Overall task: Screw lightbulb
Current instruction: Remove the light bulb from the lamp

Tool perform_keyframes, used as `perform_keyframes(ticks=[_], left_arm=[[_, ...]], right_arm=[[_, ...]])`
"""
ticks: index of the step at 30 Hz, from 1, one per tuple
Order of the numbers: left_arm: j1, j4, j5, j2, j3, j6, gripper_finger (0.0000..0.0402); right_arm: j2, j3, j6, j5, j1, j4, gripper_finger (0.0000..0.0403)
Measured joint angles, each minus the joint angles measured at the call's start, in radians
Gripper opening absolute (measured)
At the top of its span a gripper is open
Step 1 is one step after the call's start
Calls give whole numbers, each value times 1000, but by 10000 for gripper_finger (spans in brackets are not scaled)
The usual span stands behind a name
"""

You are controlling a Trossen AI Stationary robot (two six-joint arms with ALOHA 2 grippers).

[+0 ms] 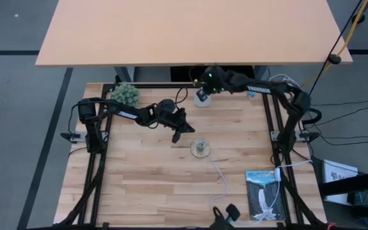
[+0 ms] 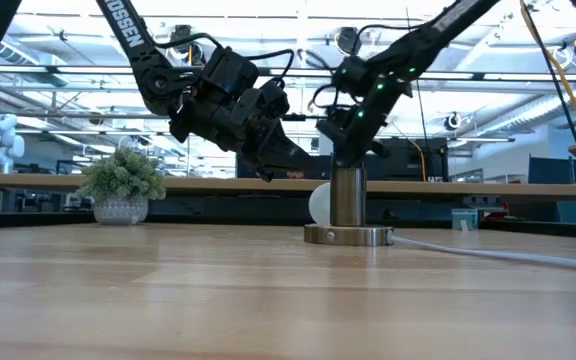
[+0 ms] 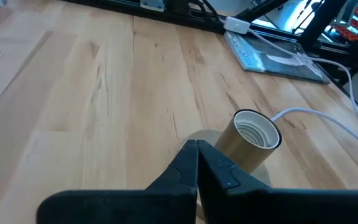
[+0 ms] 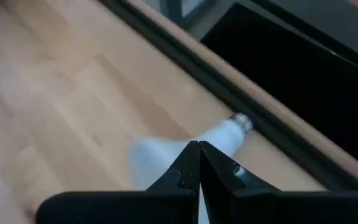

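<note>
We see left arm stretched in from table's left, left gripper hovering just beside brass-coloured round socket with white cord, fingers pressed together, holding nothing. Right arm reaches along far edge; right gripper poised above small white frosted lightbulb lying on wooden table near far rail, fingers closed, empty.

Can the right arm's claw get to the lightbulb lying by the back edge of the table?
Probably yes. The right claw hangs just above the lightbulb, with nothing between them, but its fingers are closed and would have to open first.
</note>
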Motion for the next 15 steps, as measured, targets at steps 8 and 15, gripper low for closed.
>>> perform_keyframes(ticks=[8, 15], left_arm=[[12, -6, 5, 0, 0, 6, 0], [7, -32, 8, 0, 0, 8, 0]], right_arm=[[88, 123, -22, -175, -26, -206, 0], [37, 117, -7, -358, 7, -473, 0]])
